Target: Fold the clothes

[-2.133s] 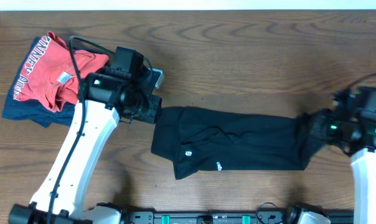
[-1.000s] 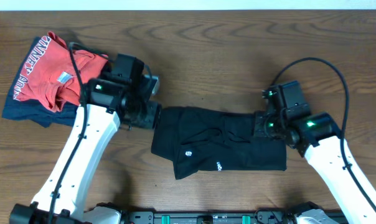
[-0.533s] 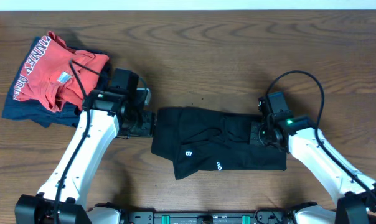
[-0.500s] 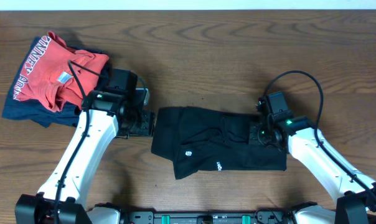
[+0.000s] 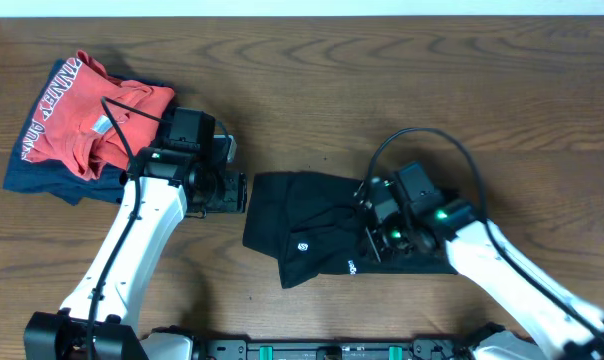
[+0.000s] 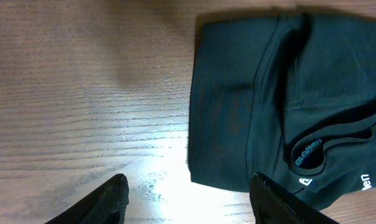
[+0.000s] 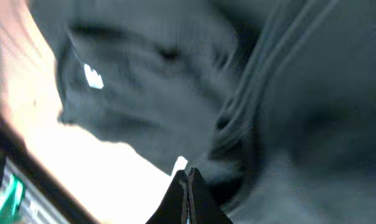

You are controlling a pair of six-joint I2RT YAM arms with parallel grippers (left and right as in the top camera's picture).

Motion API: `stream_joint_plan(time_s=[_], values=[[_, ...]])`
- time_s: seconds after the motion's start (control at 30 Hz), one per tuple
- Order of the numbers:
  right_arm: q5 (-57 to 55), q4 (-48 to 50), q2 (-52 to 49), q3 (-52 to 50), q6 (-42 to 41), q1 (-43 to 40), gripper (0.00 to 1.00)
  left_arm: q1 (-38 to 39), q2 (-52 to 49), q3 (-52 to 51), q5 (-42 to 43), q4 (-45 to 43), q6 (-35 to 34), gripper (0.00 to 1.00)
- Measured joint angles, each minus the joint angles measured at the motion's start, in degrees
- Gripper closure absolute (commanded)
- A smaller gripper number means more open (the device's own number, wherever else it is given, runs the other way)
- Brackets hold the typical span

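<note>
Shut and empty above the one black T-shirt (image 5: pixel 300 218) is right claw (image 7: pixel 188 180); left claw (image 6: pixel 189 190) gapes.

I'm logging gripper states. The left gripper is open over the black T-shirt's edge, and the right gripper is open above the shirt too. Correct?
Not quite. The right gripper is shut, holding nothing above the black T-shirt, as the right wrist view shows. The left gripper is indeed open over the shirt's edge.
</note>
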State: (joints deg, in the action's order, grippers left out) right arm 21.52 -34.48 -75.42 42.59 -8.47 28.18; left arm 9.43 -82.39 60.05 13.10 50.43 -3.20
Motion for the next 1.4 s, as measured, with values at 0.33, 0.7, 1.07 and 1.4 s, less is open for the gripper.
stream_joint_plan(time_s=[0.33, 0.7, 1.07, 1.4], values=[[-4.96, -0.55, 10.78, 0.22, -5.81, -6.27, 0.87, 0.00, -1.66, -1.77, 2.21, -2.21, 0.13, 0.13], [-9.64, -2.47, 10.01, 0.22, -9.35, -6.69, 0.92, 0.24, -13.92, -9.03, 16.46, -13.05, 1.75, 0.04], [-10.58, -2.75, 8.26, 0.22, -10.32, -6.67, 0.99, 5.27, -19.56, -6.73, 29.92, -17.66, 1.73, 0.04], [-10.80, -0.35, -6.21, -0.44, -12.33, -6.67, 0.99, 5.35, -21.03, -7.17, 35.74, -17.79, 1.68, 0.12]])
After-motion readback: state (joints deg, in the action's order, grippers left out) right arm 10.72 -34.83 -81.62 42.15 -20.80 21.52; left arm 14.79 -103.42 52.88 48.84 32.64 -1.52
